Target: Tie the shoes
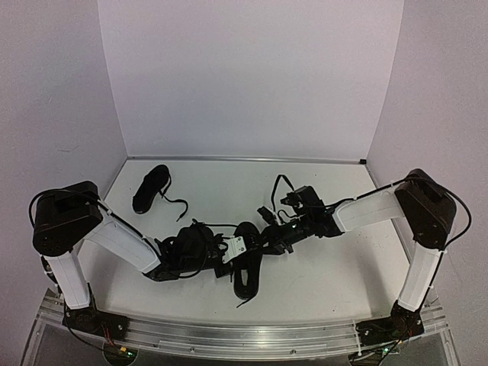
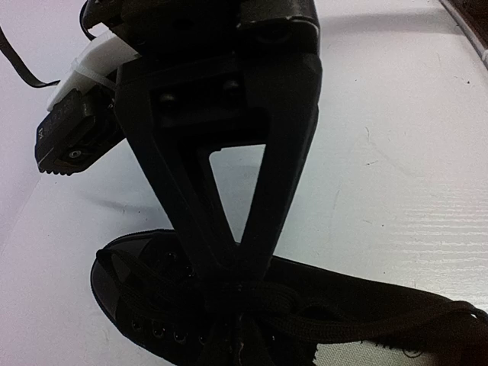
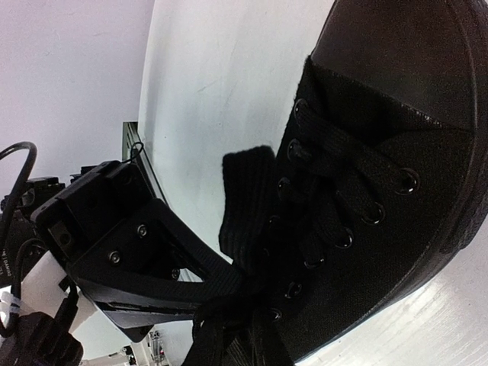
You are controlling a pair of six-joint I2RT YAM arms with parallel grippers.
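Near shoe point(image 1: 245, 278): bench point(image 1: 328, 282) centre, between both claws.
Left claw point(image 2: 236, 278): pinched closed on its lace point(image 2: 293, 303).
Right claw point(image 1: 267, 237): grip cannot be told.
Far shoe point(image 1: 151, 188): far left.

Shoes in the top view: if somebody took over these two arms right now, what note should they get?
Left gripper: shut on the laces of the near shoe, in the middle.
Right gripper: at the same shoe from the other side; open or shut cannot be told.
Far shoe: lies alone at back left, untied, ends trailing.
Done: no finished bow shows on either shoe.
Left: tie both.
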